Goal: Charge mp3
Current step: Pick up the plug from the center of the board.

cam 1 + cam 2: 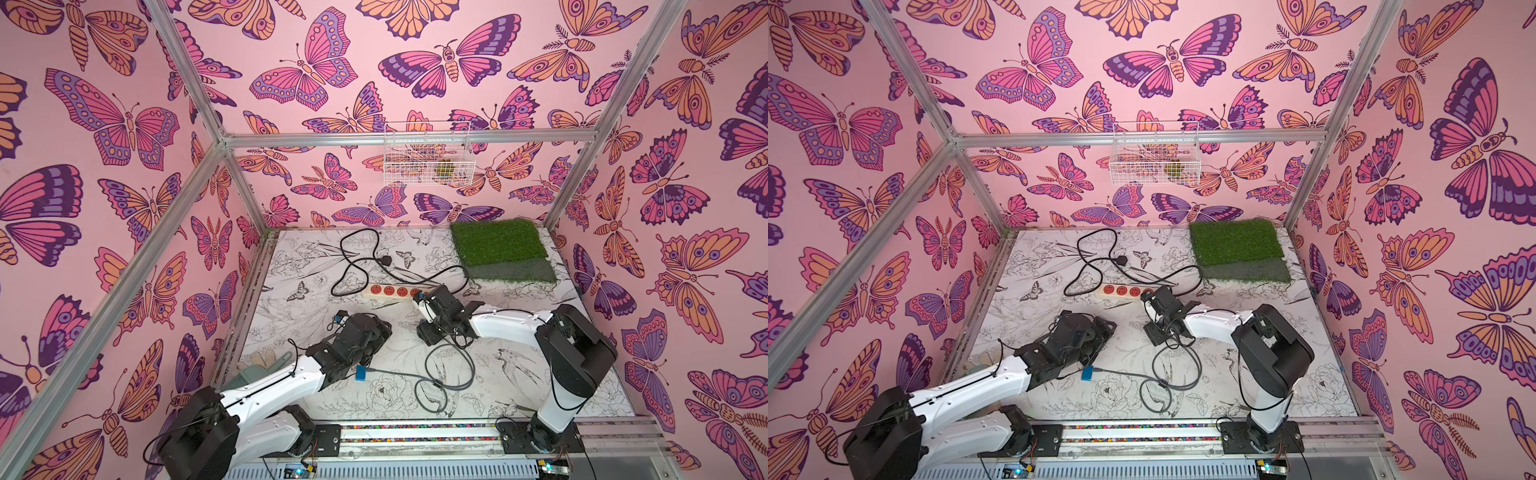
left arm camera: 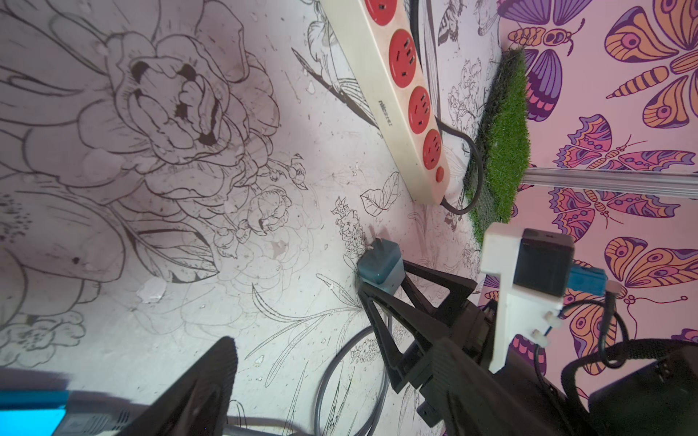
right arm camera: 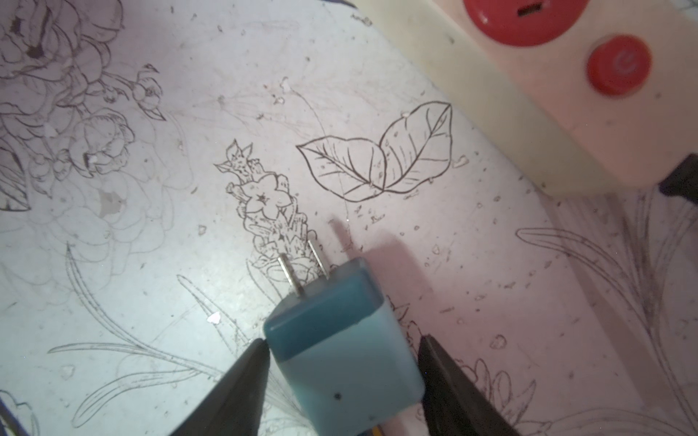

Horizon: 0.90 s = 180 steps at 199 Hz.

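On the flower-print table (image 1: 519, 374), by the strip's (image 1: 390, 291) end, the right gripper (image 3: 343, 341) flanks the charger (image 3: 351, 370), one finger touching it; a firm grip cannot be told. The left gripper (image 1: 380, 332) stands open. The mp3 (image 1: 361, 372), cable (image 1: 399, 375) attached, lies beside the left arm (image 1: 282, 374).

A flower-printed table (image 1: 519, 374) is carrying a cream power strip (image 1: 390, 291), its black cord (image 1: 357, 257) looping behind, a grass mat (image 1: 498, 245) and the blue mp3 (image 1: 361, 372) with a grey cable (image 1: 440, 374) attached.
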Available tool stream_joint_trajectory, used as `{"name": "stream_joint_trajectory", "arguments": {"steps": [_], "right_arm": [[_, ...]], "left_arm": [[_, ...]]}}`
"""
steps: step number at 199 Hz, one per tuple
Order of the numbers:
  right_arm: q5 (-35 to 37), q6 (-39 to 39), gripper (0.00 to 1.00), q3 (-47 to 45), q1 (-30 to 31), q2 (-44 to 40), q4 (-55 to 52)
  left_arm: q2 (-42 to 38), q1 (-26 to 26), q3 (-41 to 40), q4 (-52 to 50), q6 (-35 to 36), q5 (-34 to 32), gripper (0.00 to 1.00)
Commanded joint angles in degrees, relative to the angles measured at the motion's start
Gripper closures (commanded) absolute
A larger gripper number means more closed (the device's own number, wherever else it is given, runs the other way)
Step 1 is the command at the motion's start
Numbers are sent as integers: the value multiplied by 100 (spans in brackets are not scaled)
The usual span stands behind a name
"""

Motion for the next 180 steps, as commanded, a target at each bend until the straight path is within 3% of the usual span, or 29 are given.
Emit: {"name": "stream_joint_trajectory", "arguments": {"steps": [1,17,60,122,155,180], "right_arm": [[89,-116,35,70,-4,84,86],[95,-145,36,91,-5,112,65],[14,-126,48,100,-7,249,22],[-155,-112,75,171,-5,4,-122],[-540,-119,88,136,1,-400,-91],[-1031,-148,92,131,-5,-656,-64]], "left_arm": [[-34,45,-109,-167,105,-89,17],[-48,53,-109,-165,96,-89,17],[-111,49,-148,-168,87,-116,17],[-103,62,-144,-158,87,-99,17],[-79,62,-144,-65,88,-59,17],[-25,62,-161,105,61,40,17]]}}
